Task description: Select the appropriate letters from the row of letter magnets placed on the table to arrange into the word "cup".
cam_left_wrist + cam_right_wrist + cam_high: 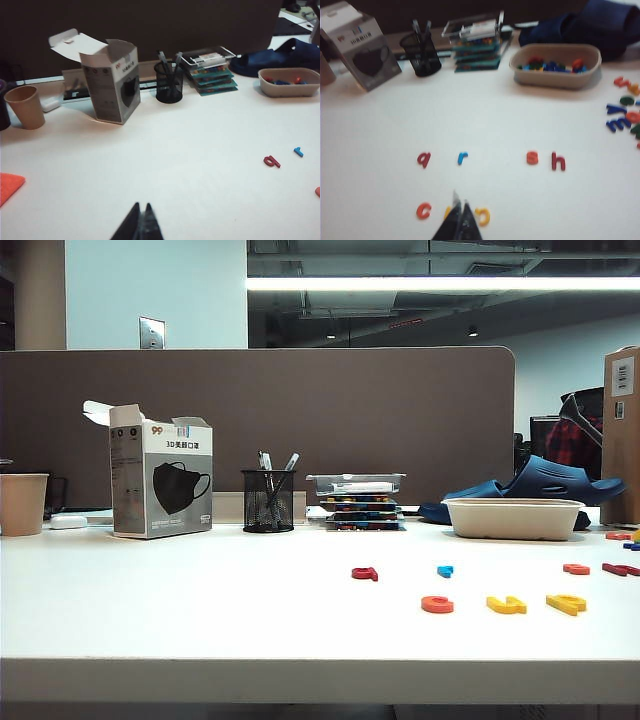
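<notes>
Three letters lie flat in a row near the front edge of the white worktop, toward its right end: an orange-red "c", then a yellow letter and another yellow letter. Behind them, a second row holds a dark red letter, a small blue letter, an orange-red "s" and a dark red "h".

Mask box, pen cup, beige tray, paper cup

Middle yellow letter behind right claw.

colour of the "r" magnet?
Blue; the "r" magnet shows best in the right wrist view.
</notes>
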`<control>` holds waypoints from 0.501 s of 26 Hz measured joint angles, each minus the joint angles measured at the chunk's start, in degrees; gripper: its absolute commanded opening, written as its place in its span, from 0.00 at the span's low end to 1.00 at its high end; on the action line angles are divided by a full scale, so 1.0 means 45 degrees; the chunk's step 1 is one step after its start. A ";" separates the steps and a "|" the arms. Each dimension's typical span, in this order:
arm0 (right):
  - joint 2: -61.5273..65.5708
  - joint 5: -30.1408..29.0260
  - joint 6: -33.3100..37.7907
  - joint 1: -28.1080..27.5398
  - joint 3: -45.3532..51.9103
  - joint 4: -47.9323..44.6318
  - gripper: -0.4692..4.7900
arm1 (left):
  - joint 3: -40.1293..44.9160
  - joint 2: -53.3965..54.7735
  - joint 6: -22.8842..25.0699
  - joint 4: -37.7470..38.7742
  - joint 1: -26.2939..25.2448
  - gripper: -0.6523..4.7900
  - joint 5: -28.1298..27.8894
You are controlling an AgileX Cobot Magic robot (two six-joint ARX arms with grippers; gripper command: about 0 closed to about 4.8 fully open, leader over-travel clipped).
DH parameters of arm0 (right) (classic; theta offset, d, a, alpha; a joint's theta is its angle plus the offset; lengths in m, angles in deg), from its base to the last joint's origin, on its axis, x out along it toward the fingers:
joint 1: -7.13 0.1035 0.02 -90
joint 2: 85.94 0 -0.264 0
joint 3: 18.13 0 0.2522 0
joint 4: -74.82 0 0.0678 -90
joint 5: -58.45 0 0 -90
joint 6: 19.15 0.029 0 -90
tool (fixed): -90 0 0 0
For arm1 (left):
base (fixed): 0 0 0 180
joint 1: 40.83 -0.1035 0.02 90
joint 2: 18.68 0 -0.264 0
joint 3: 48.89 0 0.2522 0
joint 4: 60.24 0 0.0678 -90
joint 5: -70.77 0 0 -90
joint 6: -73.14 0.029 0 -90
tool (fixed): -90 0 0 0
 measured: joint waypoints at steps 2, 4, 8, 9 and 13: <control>-0.0063 0.0238 0.0000 0.0005 0.0063 -0.0986 0.08 | 0.0690 -0.0160 -0.0010 -0.0675 0.0000 0.11 0.0301; -0.0068 0.0389 0.0000 0.0000 0.0476 -0.2118 0.08 | 0.1375 -0.0155 -0.0379 -0.1647 0.0000 0.11 0.0636; -0.0078 0.0393 -0.0005 0.0005 0.1690 -0.2958 0.08 | 0.2861 -0.0131 -0.1025 -0.3648 0.0000 0.11 0.0967; -0.0092 0.0393 -0.0005 0.0005 0.1933 -0.3075 0.08 | 0.3075 -0.0131 -0.1107 -0.4065 0.0000 0.11 0.0996; -0.0272 0.0393 -0.0005 0.0005 0.3303 -0.4731 0.08 | 0.4245 -0.0141 -0.1219 -0.5989 0.0000 0.11 0.1083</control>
